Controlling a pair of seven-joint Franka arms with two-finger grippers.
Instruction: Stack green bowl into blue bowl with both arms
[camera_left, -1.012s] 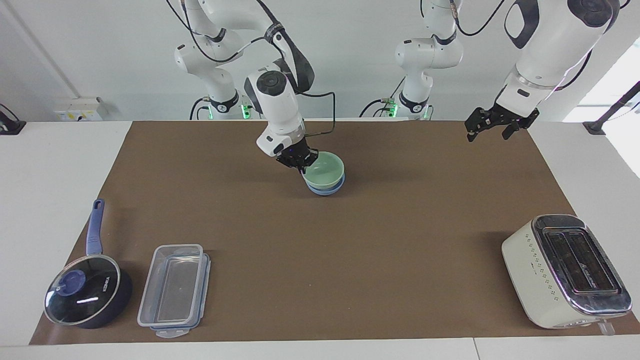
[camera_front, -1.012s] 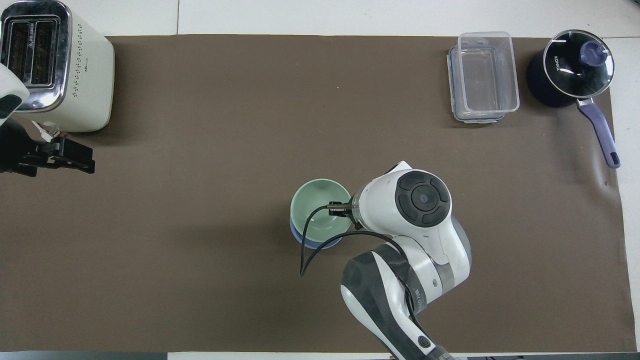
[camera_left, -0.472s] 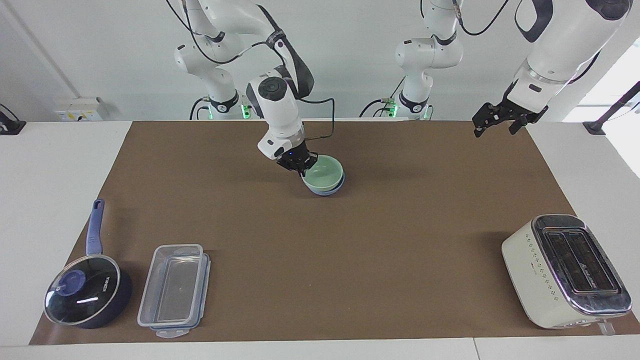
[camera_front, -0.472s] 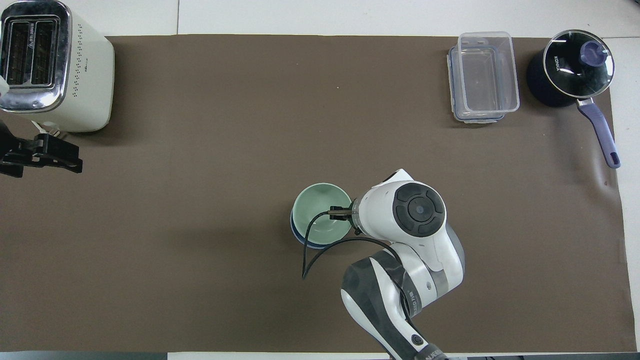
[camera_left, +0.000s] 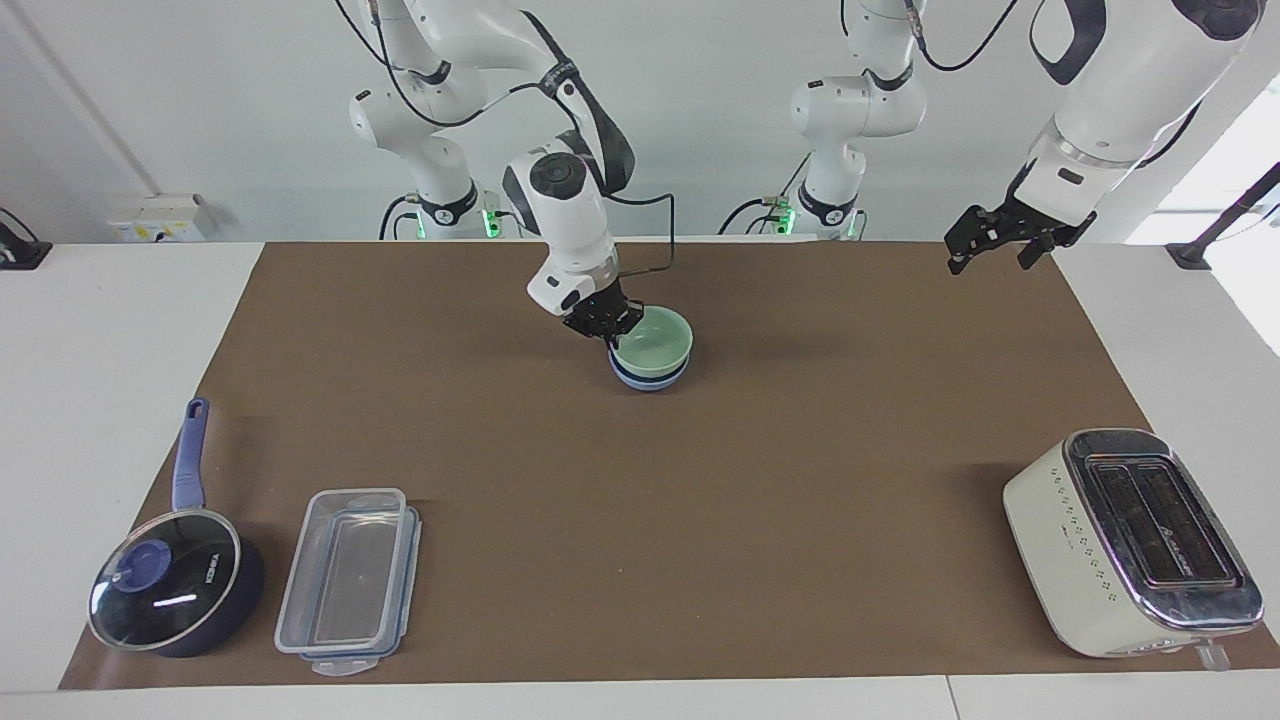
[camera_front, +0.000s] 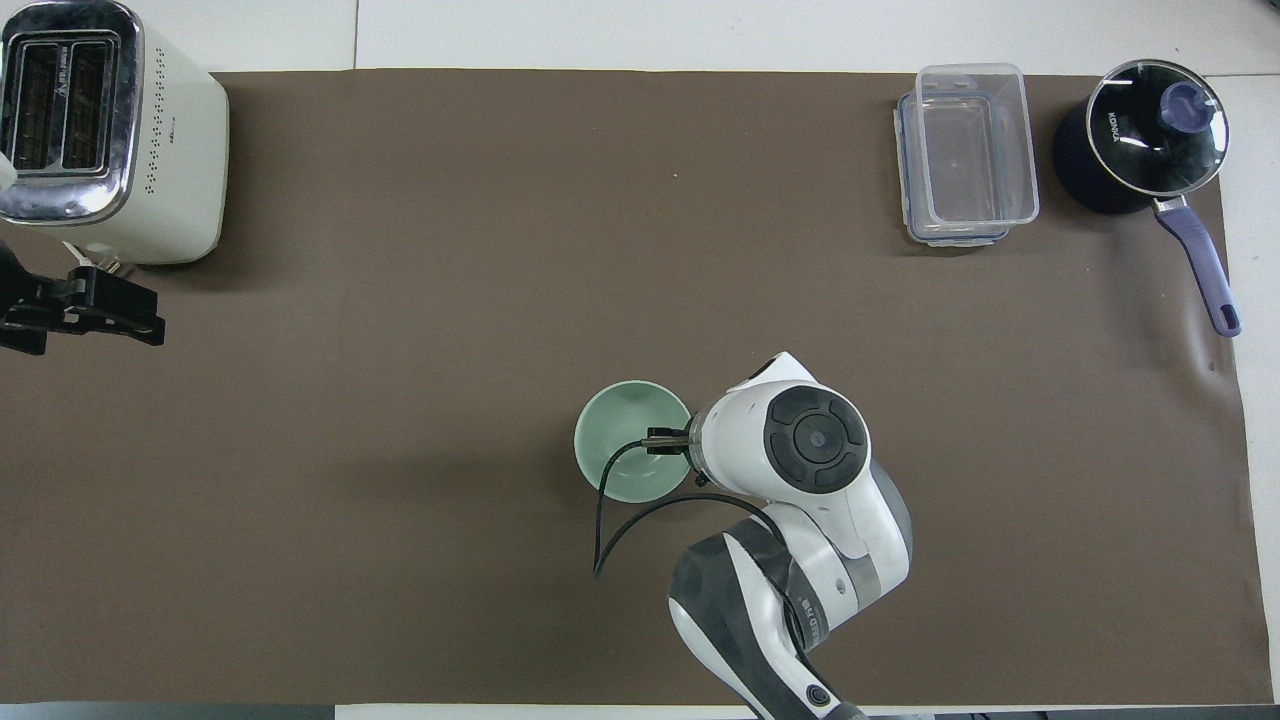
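Observation:
The green bowl (camera_left: 655, 342) sits nested in the blue bowl (camera_left: 650, 379) on the brown mat, in its middle part close to the robots. In the overhead view the green bowl (camera_front: 625, 440) covers the blue bowl. My right gripper (camera_left: 609, 329) is shut on the green bowl's rim on the side toward the right arm's end; it also shows in the overhead view (camera_front: 666, 441). My left gripper (camera_left: 987, 261) waits open and empty in the air over the mat's edge at the left arm's end, and it also shows in the overhead view (camera_front: 140, 318).
A cream toaster (camera_left: 1130, 540) stands far from the robots at the left arm's end. A clear plastic container (camera_left: 350, 580) and a dark blue saucepan with a glass lid (camera_left: 170, 590) stand far from the robots at the right arm's end.
My right gripper has lowered the green bowl down into the blue bowl, so less of the blue bowl shows. My left gripper drew back a little, then held still.

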